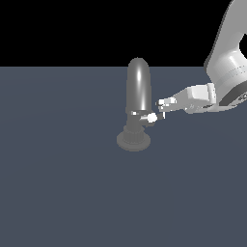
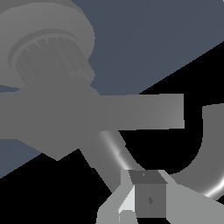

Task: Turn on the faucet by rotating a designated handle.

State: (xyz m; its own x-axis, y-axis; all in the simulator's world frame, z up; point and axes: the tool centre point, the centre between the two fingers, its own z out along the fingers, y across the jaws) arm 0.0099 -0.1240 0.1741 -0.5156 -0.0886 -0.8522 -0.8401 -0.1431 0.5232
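Note:
In the exterior view the faucet (image 1: 138, 89) stands upright, a glossy grey column with a dome top on a ribbed flared base (image 1: 132, 140). The handle (image 1: 150, 117), a short lever with a bright glint at its tip, juts from the column's lower part toward the exterior view's right. My gripper (image 1: 161, 109) reaches in from the right, its fingertips just above and beside the lever's tip; contact cannot be told. In the wrist view the fingers (image 2: 148, 199) sit close together with nothing between them, below a flat grey bar (image 2: 140, 111) jutting from the faucet, whose ribbed base (image 2: 48, 57) shows beyond.
A dark blue-grey floor (image 1: 72, 193) spreads all around the faucet. My arm (image 1: 229, 62) comes down from the upper right of the exterior view. A glossy curved pipe section (image 2: 205, 148) of the faucet shows in the wrist view beside the fingers.

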